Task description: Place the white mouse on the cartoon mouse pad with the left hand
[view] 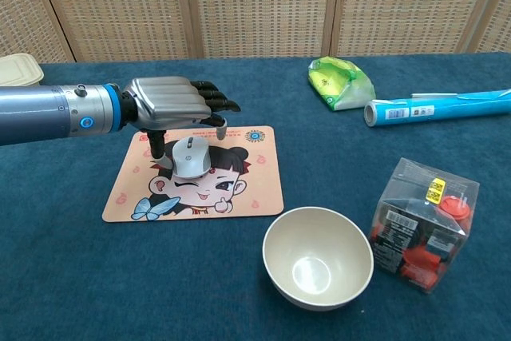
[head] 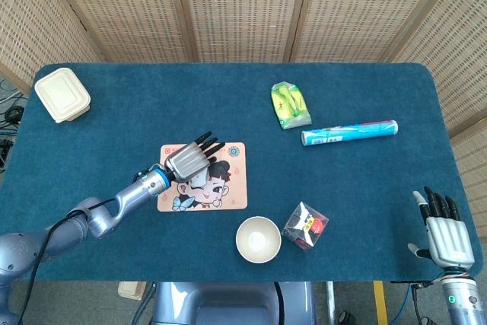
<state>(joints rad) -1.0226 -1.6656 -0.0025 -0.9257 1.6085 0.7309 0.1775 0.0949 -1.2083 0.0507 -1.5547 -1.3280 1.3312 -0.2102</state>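
Your left arm reaches in low from the left, forearm near level, wrist straight. Your left hand (view: 172,104) is palm down, fingers (view: 214,102) extended forward and spread, thumb pointing down. Your right hand (head: 444,235) is upright at the lower right edge, fingers straight, slightly apart, holding nothing.
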